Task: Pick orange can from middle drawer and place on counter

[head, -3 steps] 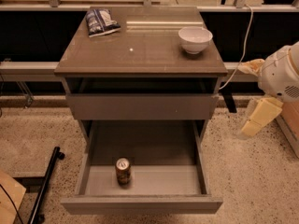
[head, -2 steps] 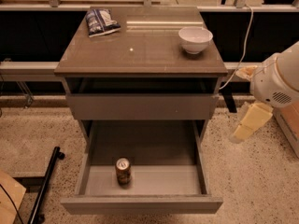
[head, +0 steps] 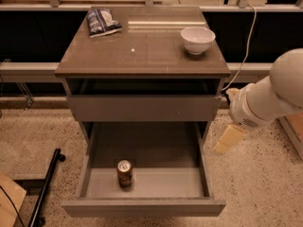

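Where the middle drawer [head: 156, 183] stands pulled out at the near edge of the view, the orange can [head: 124, 172] stands upright on its flat grey floor, left of centre and close to the front panel, apart from the 2 side walls. Judged by its kind, the can is a light, rigid cylinder with a smooth, rather slippery wall. Thin metal dents under a hard squeeze, so a moderate hold across the middle of the body, taken from above, looks safest, clear of the silver top and pull tab. The 1 gripper [head: 229, 139] hangs outside the drawer, just beyond its right wall and above the speckled floor [head: 255, 188], at the end of the white arm [head: 272, 96]. How wide it is set cannot be told from this angle, and nothing is seen in its hold. Above the open drawer, 1 upper drawer front [head: 142, 108] is closed. Farther back lies the counter [head: 142, 56], glossy and level, carrying a white bowl [head: 198, 39] at its right rear and a snack bag [head: 102, 21] at its left rear, with a bare stretch in front of them that would take the can. A black bar [head: 45, 188] lies on the floor at left.
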Motion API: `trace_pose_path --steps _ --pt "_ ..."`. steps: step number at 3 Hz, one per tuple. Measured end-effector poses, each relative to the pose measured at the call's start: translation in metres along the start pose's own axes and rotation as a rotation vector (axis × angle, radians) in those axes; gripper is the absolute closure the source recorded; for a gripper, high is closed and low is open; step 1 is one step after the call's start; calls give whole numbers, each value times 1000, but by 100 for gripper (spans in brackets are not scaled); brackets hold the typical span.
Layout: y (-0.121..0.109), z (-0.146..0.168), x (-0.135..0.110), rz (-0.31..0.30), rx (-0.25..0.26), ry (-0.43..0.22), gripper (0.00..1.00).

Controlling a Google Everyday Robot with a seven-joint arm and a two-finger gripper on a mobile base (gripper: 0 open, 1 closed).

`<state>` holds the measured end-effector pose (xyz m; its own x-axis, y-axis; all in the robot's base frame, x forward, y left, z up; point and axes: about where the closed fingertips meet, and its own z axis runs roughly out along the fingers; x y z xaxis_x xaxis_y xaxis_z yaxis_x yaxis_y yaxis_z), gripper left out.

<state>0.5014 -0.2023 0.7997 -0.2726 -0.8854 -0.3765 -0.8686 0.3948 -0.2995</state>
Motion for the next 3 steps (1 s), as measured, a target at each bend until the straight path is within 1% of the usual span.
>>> trace_pose_path --steps 1,2,3 --pt "-5 46 1 8 -16 -2 0" --pt "-4 51 2 11 -26 -2 0" --pt "-2 66 -6 36 -29 -55 0"
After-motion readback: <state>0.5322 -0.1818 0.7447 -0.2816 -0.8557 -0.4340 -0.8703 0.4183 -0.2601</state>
